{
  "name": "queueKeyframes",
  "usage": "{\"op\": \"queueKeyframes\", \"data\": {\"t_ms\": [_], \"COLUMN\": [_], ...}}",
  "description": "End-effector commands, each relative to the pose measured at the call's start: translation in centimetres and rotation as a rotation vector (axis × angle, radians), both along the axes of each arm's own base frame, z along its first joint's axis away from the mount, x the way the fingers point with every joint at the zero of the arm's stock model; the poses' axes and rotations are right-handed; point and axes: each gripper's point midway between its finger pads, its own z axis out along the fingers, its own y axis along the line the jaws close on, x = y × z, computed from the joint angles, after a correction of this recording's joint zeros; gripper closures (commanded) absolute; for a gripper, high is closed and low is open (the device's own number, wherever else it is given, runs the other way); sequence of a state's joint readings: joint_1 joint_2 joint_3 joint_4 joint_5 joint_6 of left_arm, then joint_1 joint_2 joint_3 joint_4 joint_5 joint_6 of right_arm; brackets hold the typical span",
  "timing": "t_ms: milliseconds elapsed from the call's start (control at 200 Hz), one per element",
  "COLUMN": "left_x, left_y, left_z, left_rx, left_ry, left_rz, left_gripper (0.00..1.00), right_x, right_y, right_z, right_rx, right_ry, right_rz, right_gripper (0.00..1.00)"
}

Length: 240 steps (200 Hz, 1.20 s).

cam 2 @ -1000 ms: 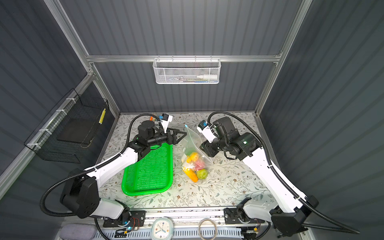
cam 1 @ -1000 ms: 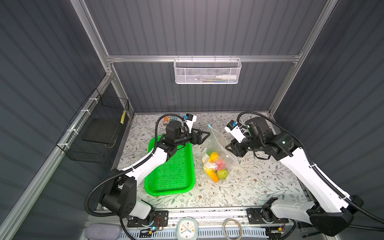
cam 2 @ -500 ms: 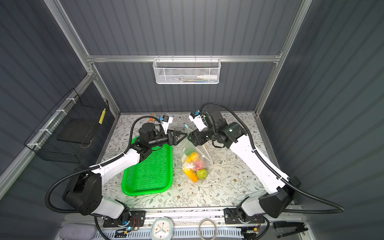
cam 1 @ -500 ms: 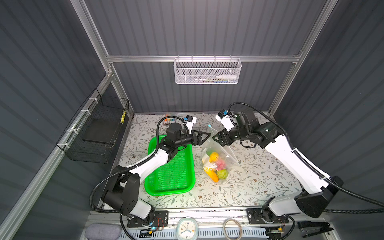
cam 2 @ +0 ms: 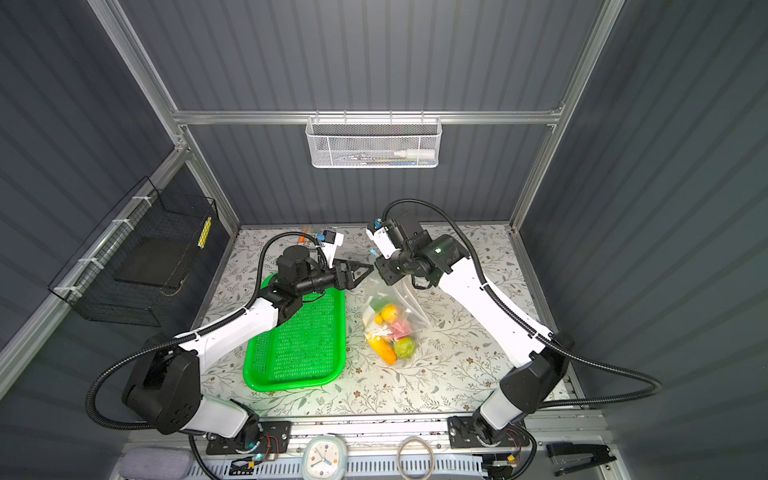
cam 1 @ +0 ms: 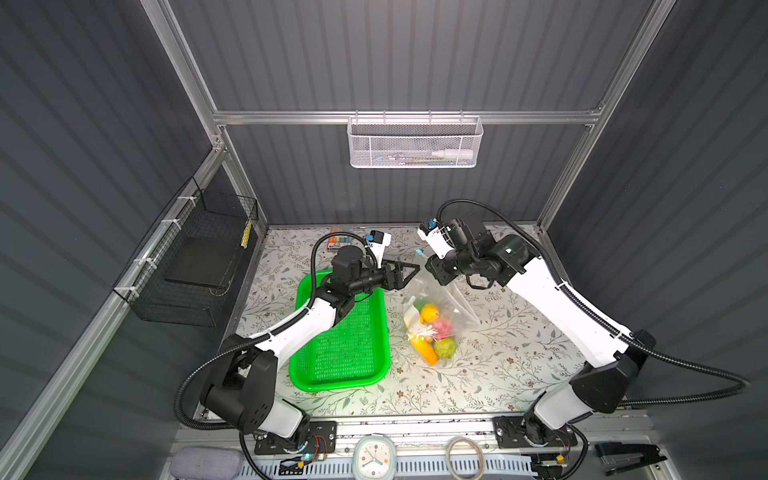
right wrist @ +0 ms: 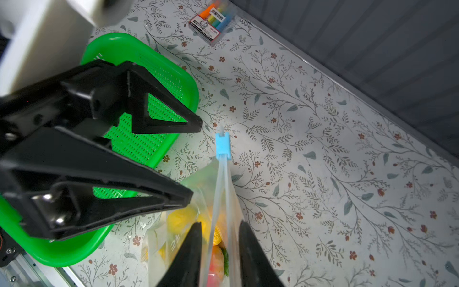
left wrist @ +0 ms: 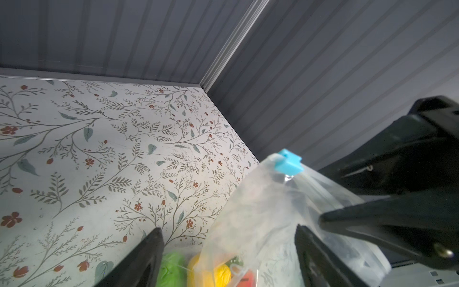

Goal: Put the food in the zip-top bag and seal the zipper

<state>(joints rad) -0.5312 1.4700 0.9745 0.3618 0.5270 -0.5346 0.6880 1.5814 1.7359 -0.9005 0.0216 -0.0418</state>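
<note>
The right fingers stand a little apart, straddling the zipper near its blue slider, with no visible pinch. The left fingers gape wide just beside the bag's top, gripping nothing. The clear bag stands upright on the bench, the food heaped in its bottom, next to the green tray.
</note>
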Motion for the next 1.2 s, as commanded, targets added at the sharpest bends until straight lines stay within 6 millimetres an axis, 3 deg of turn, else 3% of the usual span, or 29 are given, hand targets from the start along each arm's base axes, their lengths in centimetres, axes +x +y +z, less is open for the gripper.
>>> {"op": "queueKeyframes", "data": {"t_ms": [0,150,295,510,670,810,975,1196], "left_x": [0.0,0.4,1.4,0.4,-1.6,-3.3,-5.1,-6.6], "left_y": [1.0,1.9,3.1,3.4,2.1,1.1,0.3,-0.5], "left_z": [0.9,1.4,2.2,6.4,9.6,10.8,11.0,10.8], "left_rx": [0.044,0.089,0.161,0.171,0.139,0.084,0.045,0.010], "left_ry": [-0.041,-0.070,-0.150,-0.373,-0.454,-0.492,-0.506,-0.496], "left_rz": [0.054,0.089,0.148,0.117,-0.015,-0.130,-0.252,-0.370], "left_gripper": [0.15,0.14,0.09,0.03,0.06,0.14,0.22,0.51], "right_x": [0.1,-0.1,-1.0,-3.3,-5.4,-6.9,-7.7,-8.3], "right_y": [-0.5,-0.3,0.2,0.4,-0.2,-0.6,-0.8,-0.5], "right_z": [0.0,0.2,2.3,7.1,9.2,8.8,6.2,5.2], "right_rx": [-0.038,-0.033,0.030,0.166,0.219,0.221,0.246,0.316], "right_ry": [-0.010,-0.020,-0.059,-0.127,-0.151,-0.138,-0.051,0.008], "right_rz": [-0.001,0.026,0.086,0.208,0.308,0.387,0.438,0.473], "right_gripper": [0.77,0.86,0.95,1.00,1.00,1.00,1.00,1.00]}}
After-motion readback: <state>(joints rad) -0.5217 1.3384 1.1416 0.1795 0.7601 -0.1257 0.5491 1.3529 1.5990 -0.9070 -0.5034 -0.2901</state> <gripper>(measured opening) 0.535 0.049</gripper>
